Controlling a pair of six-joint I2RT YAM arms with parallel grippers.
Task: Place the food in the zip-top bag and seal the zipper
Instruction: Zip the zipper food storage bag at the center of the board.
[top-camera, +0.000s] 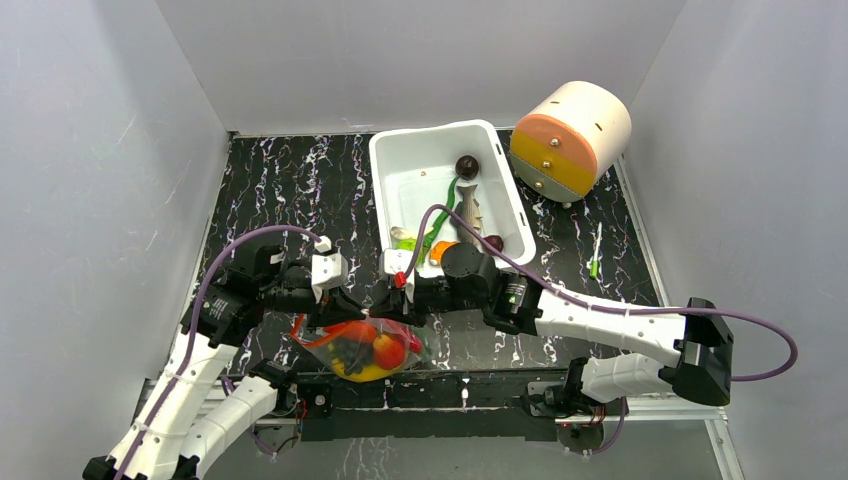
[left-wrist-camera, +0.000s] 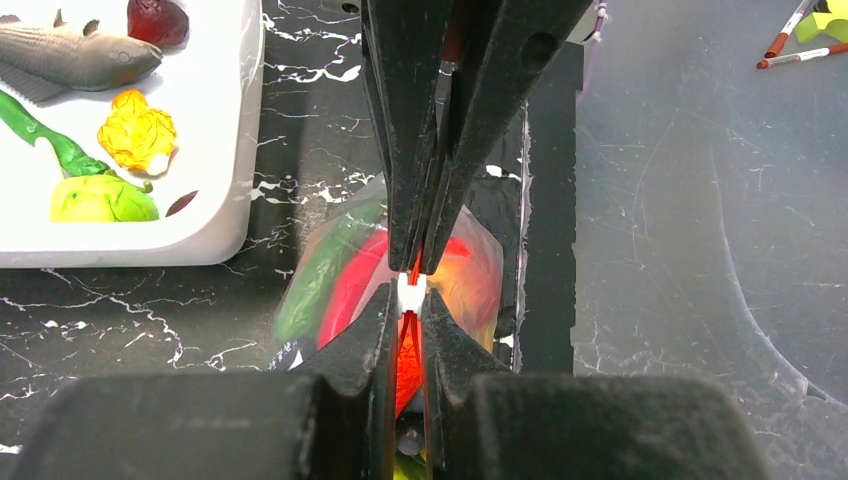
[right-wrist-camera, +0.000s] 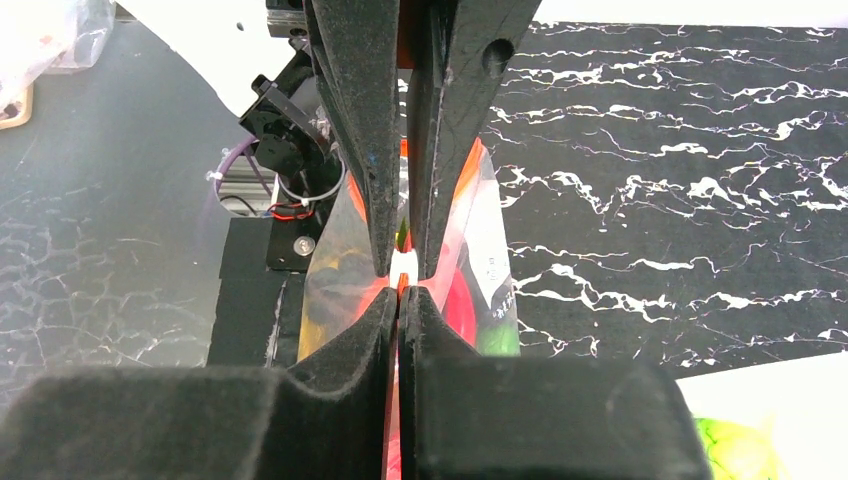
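Left wrist | my left gripper (left-wrist-camera: 406, 305) clamped on the zipper (left-wrist-camera: 404, 355) | my right gripper (right-wrist-camera: 399, 300) pinches it too, tips facing | zip-top bag (top-camera: 362, 352) holds red apple (top-camera: 388, 350)

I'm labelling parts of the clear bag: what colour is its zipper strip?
The zipper is red-orange, clearest in the left wrist view.

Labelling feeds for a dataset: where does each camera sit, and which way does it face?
Top external: above and behind the arm bases, looking down at the table; both arms show.
Left wrist: on the left arm, facing along the left gripper at the zipper.
Right wrist: on the right arm, facing along the right gripper.
Shared: both wrist views show both grippers shut on the zipper.
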